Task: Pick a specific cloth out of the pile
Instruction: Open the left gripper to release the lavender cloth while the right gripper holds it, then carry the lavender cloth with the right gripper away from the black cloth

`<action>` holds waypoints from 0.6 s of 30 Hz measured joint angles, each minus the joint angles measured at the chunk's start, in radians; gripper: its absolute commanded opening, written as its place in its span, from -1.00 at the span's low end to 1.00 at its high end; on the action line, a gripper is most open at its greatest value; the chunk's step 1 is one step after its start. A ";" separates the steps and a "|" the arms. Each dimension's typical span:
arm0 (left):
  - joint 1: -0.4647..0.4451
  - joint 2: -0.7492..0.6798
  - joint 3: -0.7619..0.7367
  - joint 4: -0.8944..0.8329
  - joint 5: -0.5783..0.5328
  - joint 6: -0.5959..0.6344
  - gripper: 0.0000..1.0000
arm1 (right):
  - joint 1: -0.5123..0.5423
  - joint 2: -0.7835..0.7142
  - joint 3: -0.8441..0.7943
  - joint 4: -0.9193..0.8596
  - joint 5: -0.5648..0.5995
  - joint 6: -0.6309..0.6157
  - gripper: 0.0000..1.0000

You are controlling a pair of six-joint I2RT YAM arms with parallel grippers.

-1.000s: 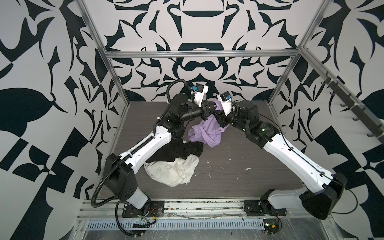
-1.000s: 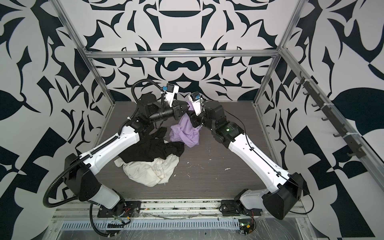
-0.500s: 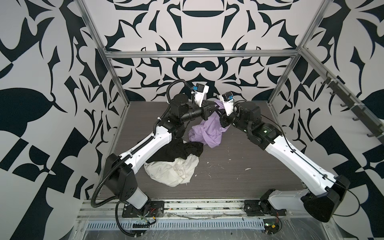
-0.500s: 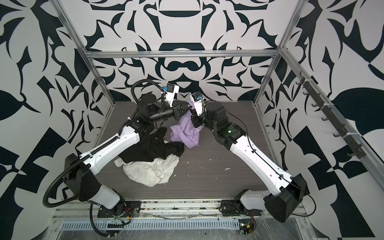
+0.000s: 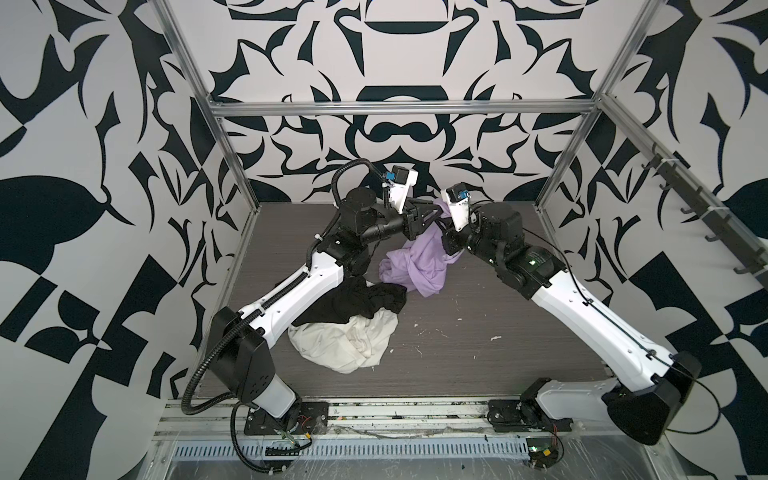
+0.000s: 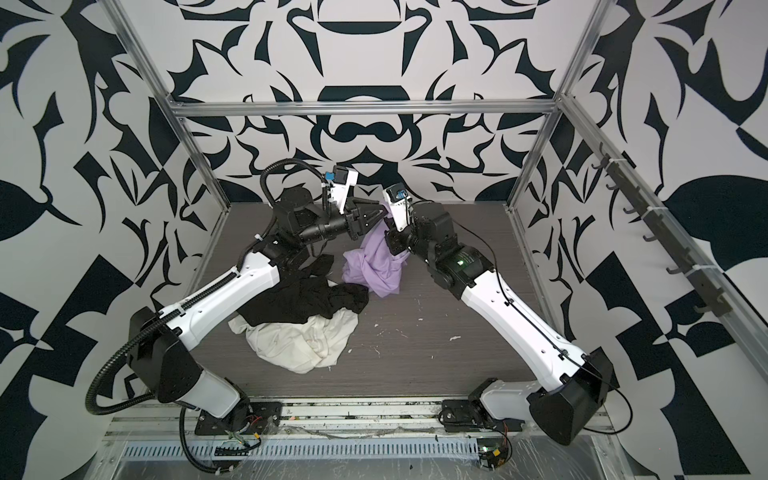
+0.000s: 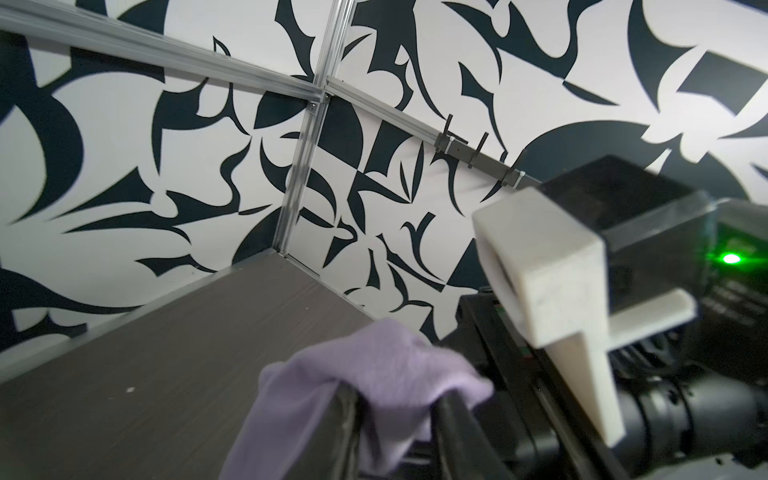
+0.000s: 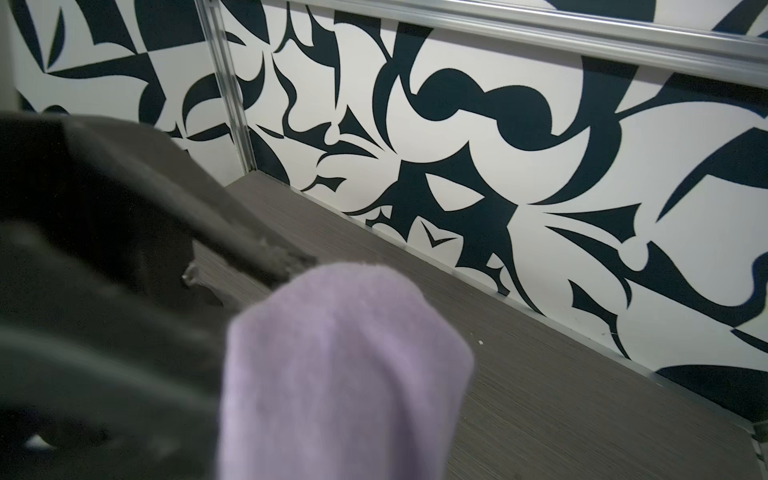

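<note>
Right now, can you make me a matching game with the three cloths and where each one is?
Things:
1. purple cloth
2. black cloth
3. white cloth

Places:
A. underneath, nearest the front
B. hanging high at the back
C. lying on top of the white one

Pairs: 1-B, 2-C, 3-A

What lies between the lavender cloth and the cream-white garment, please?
The black garment lies between the lavender cloth and the cream-white garment, as both top views show.
</note>
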 measured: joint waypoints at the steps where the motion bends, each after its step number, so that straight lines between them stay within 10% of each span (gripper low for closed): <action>1: 0.000 -0.002 0.000 0.006 0.002 0.004 -0.02 | -0.006 0.000 0.005 -0.008 0.004 -0.002 -1.00; 18: 0.000 -0.068 -0.062 0.078 0.019 0.058 0.57 | -0.053 -0.069 0.123 -0.163 0.095 -0.042 -1.00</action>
